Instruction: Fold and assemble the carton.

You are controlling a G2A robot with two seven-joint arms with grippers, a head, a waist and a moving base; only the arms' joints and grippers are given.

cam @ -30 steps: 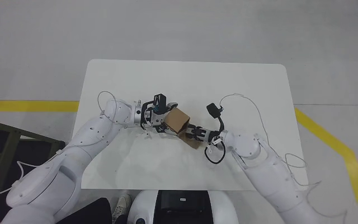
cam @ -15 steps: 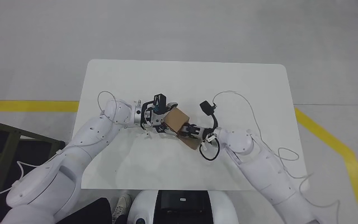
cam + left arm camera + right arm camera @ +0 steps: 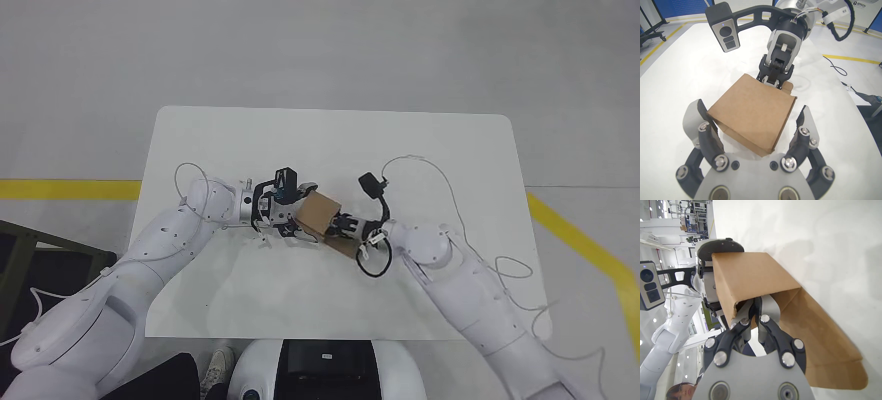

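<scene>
1. The left hand [image 3: 751,108] had its fingers apart, straddling one end of the carton [image 3: 751,113]. One pad [image 3: 702,110] touched a corner and the other sat just beside the opposite wall, so it bracketed the carton rather than clamped it.
2. The right hand [image 3: 756,304] had its fingers together, tips tucked under the top panel at the carton's open end. Whether they pinched an inner flap could not be told.
3. Seen from above, the carton was near the middle of the bench [image 3: 200,140], with the left hand at its 9 o'clock and the right hand at its 4 o'clock. A loose flap [image 3: 838,370] trailed from the open end.
4. The risk, as I judged it, was that a push from the right hand could skew the carton out of the loose left bracket, or buckle the thin panel.
5. Open bench lay all round, widest toward 12 o'clock, with the edge at 6 o'clock nearer. The tightest spot was between the two hands, which were close across the carton.
</scene>
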